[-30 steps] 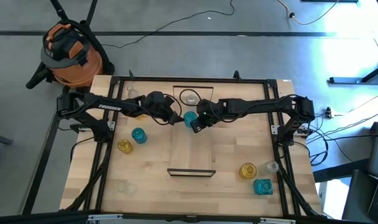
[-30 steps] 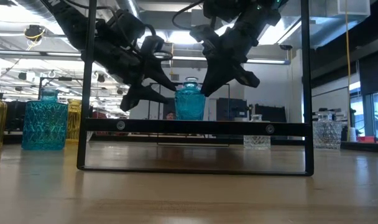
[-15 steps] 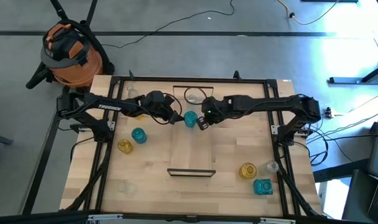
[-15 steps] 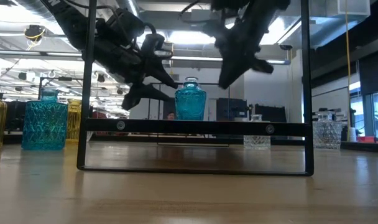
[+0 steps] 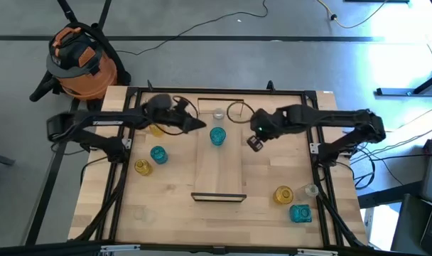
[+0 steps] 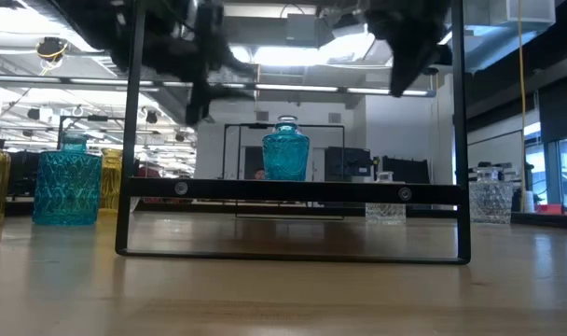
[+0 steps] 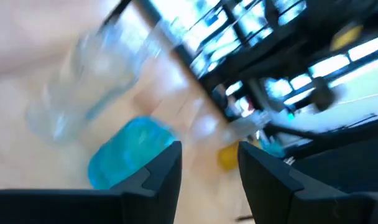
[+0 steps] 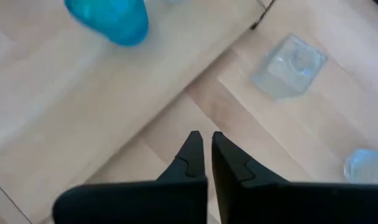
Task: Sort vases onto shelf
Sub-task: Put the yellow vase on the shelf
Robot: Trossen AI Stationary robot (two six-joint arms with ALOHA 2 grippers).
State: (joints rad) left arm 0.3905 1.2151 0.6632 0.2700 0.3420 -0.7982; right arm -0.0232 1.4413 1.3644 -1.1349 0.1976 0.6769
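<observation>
A teal vase (image 5: 217,136) stands upright on its base on the long pale shelf (image 5: 219,178), toward the shelf's far end; it also shows in the low view as the teal vase (image 6: 285,149). A clear vase (image 5: 218,114) stands behind it on the shelf. My left gripper (image 5: 201,125) hovers open just left of the shelf, with the teal vase (image 7: 130,154) ahead of its fingers (image 7: 209,155). My right gripper (image 5: 254,144) hovers shut right of the shelf (image 8: 83,93), above bare tabletop. Neither touches a vase.
Left of the shelf stand a teal vase (image 5: 158,153) and two amber vases (image 5: 143,167), (image 5: 157,129). Near the right near corner are an amber vase (image 5: 283,194), a clear one (image 5: 310,190) and a teal one (image 5: 300,212). A clear vase (image 5: 141,213) sits near left.
Both grippers have drawn away from the teal vase on the shelf: the left straight upward, the right toward the right edge and upward. The vase has stayed upright where it stood.
</observation>
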